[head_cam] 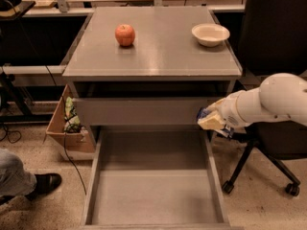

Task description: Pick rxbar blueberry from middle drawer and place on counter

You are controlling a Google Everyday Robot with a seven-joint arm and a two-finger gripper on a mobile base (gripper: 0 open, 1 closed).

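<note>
The middle drawer (153, 195) is pulled wide open and its flat grey bottom is bare. My gripper (211, 121) hangs just above the drawer's right rear corner, in front of the shallower drawer's front panel (139, 110). Its cream fingers are closed around a small dark blue wrapper, the rxbar blueberry (224, 131), of which only the edges show. The counter (158, 51) lies above and to the left of the gripper.
A red apple (124, 34) sits at the counter's back left and a white bowl (210, 34) at its back right. A black office chair (273, 143) stands right of the cabinet, behind my arm. A cardboard box (69, 126) and a person's foot (43, 182) are on the left.
</note>
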